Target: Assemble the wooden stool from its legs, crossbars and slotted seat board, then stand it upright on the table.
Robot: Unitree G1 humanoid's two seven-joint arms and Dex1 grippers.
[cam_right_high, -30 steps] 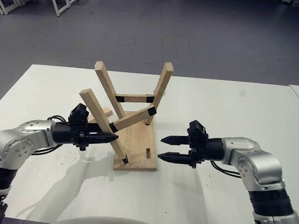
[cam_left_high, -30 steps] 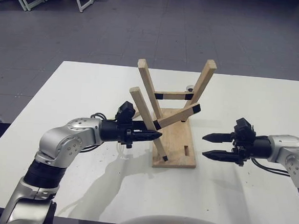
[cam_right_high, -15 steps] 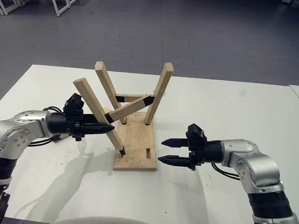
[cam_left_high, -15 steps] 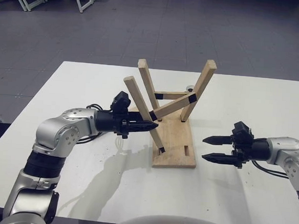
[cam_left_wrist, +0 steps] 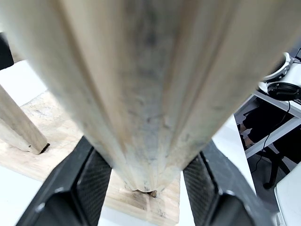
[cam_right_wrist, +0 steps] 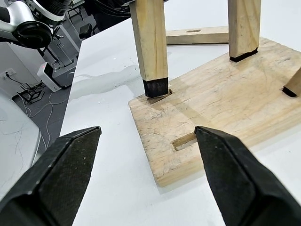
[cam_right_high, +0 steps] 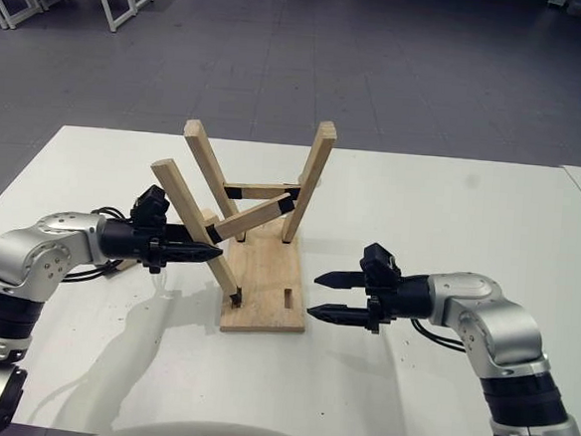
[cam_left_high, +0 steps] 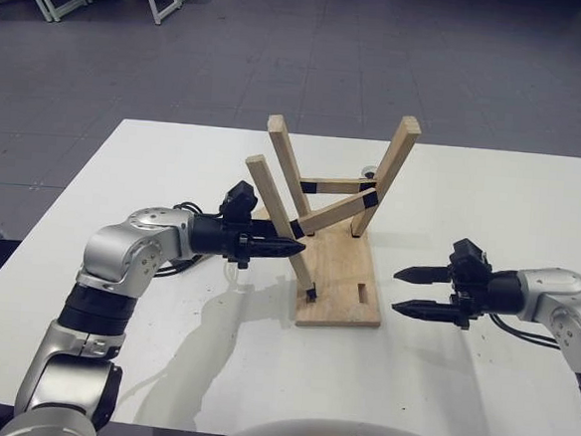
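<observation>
The board (cam_left_high: 340, 293) lies flat at mid-table (cam_left_high: 175, 160), legs pointing up; the stool is upside down and part-built. The left gripper (cam_left_high: 287, 246) comes in from the left and is clamped on the near-left leg (cam_left_high: 270, 199) about halfway up. In the left wrist view the leg sits tight between the two black fingers (cam_left_wrist: 91, 181). That leg leans, its top tipped to the left; its black-tipped foot is at a slot in the board's near-left corner, and whether it is fully seated I cannot tell.

The far-left leg (cam_left_high: 287, 158) also tilts left at the top; the right leg (cam_left_high: 394, 160) tilts right. A far bar (cam_left_high: 338, 185) runs level between those two. A slanted bar (cam_left_high: 333, 211) climbs from the near-left leg up to a free end in the air.

Over on the right, the right gripper (cam_left_high: 397, 289) hovers above the table just beside the board's near-right edge, apart from it; its jaws are spread wide and hold nothing, both fingers (cam_right_wrist: 51, 179) plain in its wrist view. It points at a slot (cam_left_high: 363, 291) on the board's near-right side.

A loose bar (cam_right_wrist: 197, 35) lies flat on the table beside the board's left edge.
</observation>
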